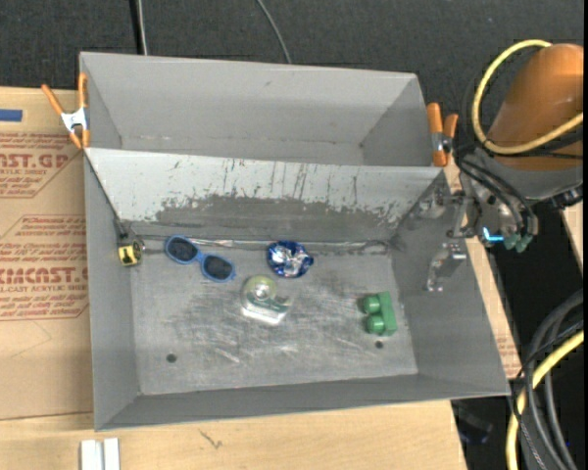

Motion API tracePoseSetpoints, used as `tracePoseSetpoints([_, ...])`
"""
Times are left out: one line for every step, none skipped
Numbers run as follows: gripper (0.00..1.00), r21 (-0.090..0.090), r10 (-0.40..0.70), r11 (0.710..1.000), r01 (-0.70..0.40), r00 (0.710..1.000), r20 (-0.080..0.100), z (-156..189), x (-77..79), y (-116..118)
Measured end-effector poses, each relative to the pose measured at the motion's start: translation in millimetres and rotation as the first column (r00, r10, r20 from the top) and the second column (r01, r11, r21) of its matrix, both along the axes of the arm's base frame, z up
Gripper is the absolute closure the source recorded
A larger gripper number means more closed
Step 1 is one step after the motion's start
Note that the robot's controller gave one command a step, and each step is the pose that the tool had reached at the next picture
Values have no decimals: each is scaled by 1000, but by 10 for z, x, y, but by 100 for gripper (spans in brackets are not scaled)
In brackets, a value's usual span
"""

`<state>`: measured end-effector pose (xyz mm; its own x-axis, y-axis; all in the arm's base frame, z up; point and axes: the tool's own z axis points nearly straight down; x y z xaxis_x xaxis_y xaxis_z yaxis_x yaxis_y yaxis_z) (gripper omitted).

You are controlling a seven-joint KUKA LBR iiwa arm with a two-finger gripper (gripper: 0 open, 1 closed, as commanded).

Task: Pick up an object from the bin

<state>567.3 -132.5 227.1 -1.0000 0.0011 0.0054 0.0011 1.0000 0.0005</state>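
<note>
The end effector [439, 270] hangs at the right side of the grey metal bin [255, 116], over the sloping right wall and above the floor; whether it is open or closed cannot be told, and nothing is seen held in it. The thing nearest to it is a small green plastic piece [378, 315] of two rounded lumps, lying alone on the bin floor towards the right, below and to the left of the end effector and apart from it. It looks rigid, light and smooth, so it would probably skid or roll if nudged from one side; a grip across its narrower width, closing evenly on both flanks, seems the safest hold. Further left lie a pale translucent roundish object [265, 300], a crumpled blue-and-white thing [289, 258] and a pair of blue-framed sunglasses [198, 258], with a small yellow item [129, 254] in the far left corner. All of them are well apart from one another, so the approach to the green piece is unobstructed.
</note>
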Motion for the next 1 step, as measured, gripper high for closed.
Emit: tracePoseSetpoints([0, 3, 88, 996, -88, 996, -4, -1014, -559, 294])
